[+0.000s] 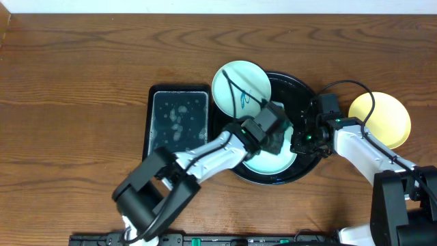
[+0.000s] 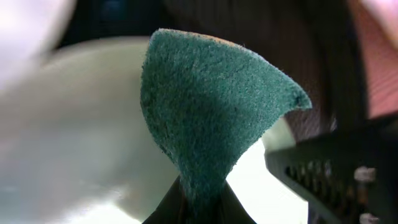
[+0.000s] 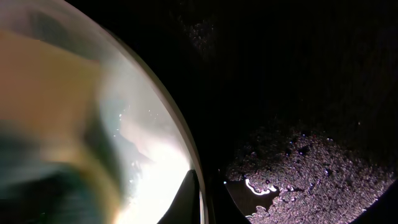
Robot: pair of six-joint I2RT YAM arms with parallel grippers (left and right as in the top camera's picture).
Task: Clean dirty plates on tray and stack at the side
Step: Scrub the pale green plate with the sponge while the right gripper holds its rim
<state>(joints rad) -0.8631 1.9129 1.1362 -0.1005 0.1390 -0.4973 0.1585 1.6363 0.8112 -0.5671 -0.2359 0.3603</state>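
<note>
Table (image 1: 68, 102), items from left to right:

1. Rectangular tray (image 1: 179, 87), black, lying flat left of centre. Its floor is wet and blotched with pale patches.
2. Marked plate (image 1: 235, 82), pale mint with a teal squiggle at centre. It overlaps the upper-left rim of the round tray.
3. Round tray (image 1: 295, 92), glossy black with a raised rim. Droplets show on its floor in the right wrist view.
4. Left pincer (image 1: 275, 137), over the middle of the round tray. It is closed on a dark green sponge (image 2: 211, 106), which stands up from the fingertips (image 2: 199, 202) as a curled flap.
5. Mint plate (image 1: 266, 164), inside the round tray directly under the sponge, its face pale and glossy (image 2: 74, 137).
6. Right pincer (image 1: 300, 142), at that plate's right edge. Its fingers sit either side of the rim (image 3: 149, 143), clamped on it (image 3: 202, 202).
7. Yellow plate (image 1: 389, 123), flat on the bare wood beside the round tray, well apart from the other two plates.
</note>
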